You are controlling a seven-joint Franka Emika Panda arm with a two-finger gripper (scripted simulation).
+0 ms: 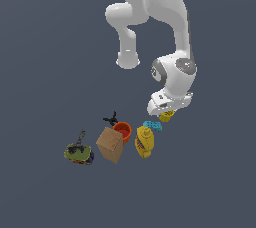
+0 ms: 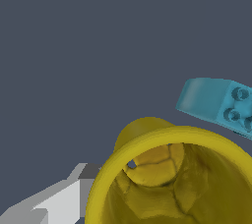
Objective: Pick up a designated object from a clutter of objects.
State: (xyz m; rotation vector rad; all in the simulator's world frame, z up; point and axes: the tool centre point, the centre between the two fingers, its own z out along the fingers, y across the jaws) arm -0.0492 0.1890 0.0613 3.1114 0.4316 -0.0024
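The arm reaches down over the far right end of the clutter in the exterior view, its pincer (image 1: pixel 168 112) set low upon the small yellow cup (image 1: pixel 167 116), of which only a sliver shows beneath the white hand. In the wrist view the yellow cup (image 2: pixel 172 179) fills the near corner, its flared rim wide and its hollow inside plain to see, with one pale finger (image 2: pixel 59 203) of the pincer just beside its outer wall. Whether the pincer is clenched on the cup or released I cannot tell.

The light-blue brick (image 1: pixel 152 126) lies just beside the cup. Near the brick is the yellow bottle (image 1: pixel 144 142) with red marks, then the orange-red cup (image 1: pixel 123 131) touching the brown box (image 1: pixel 110 145). The black clip (image 1: pixel 111 119) sits behind the orange-red cup. The olive-green toy (image 1: pixel 79 153) lies apart at the exterior view's left, on the grey surface (image 1: pixel 45 72).
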